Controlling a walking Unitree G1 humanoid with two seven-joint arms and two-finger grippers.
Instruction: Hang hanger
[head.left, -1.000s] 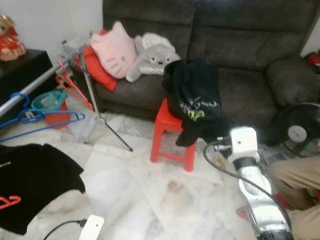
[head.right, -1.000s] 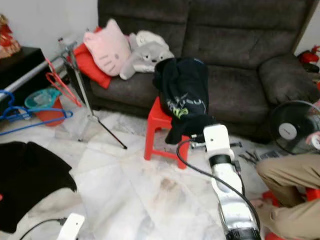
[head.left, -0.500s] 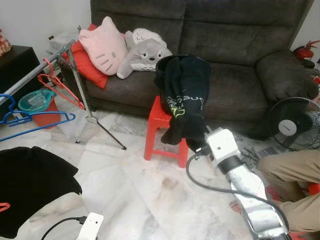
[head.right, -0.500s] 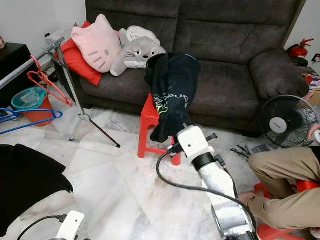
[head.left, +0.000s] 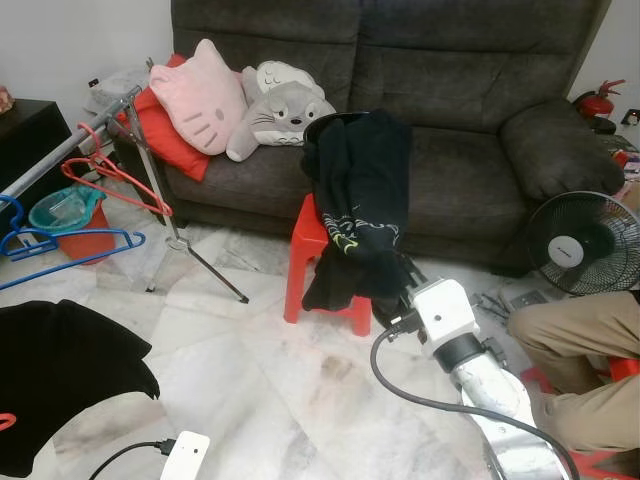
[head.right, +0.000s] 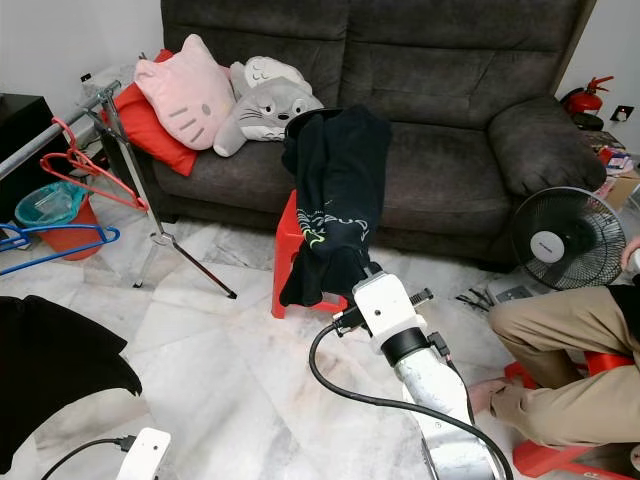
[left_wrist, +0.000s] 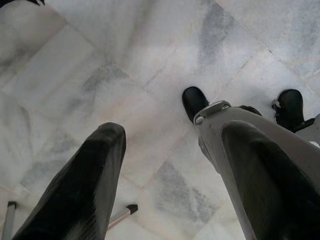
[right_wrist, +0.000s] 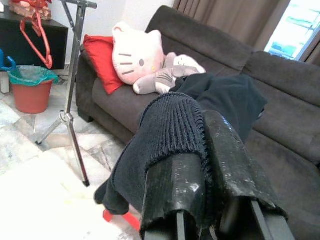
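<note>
Far left: your clothes rail (head.left: 60, 155) runs diagonally, w/ a blue hanger (head.left: 60, 245) and a red hanger (head.left: 115, 180) on it, a red bucket (head.left: 75, 225) beneath. The rail's tripod leg (head.left: 205, 270) splays onto the marble floor (head.left: 270, 370) toward the red stool (head.left: 310, 270); open floor lies between leg and stool. Black cloth (head.left: 60, 385) hangs from the rail at the near left. Your L gripper (left_wrist: 165, 165) hangs low over bare tile, fingers spread wide apart, nothing between them.

Centre: black garment (head.left: 360, 210) drapes over the stool, just in front of the dark sofa (head.left: 450, 100), its lower end trailing off the stool's front edge. Pink cat cushion (head.left: 200, 95) and grey plush (head.left: 275, 105) sit on the sofa's left end.

Your R gripper (right_wrist: 210, 180) is at the garment's lower end, fingers clamped on the knit fabric. Whether a hanger sits inside the garment can't be told.

Right: floor fan (head.left: 585, 245) by the sofa arm, a person's tan-trousered leg (head.left: 580, 350) close beside your R arm; tight room there.
</note>
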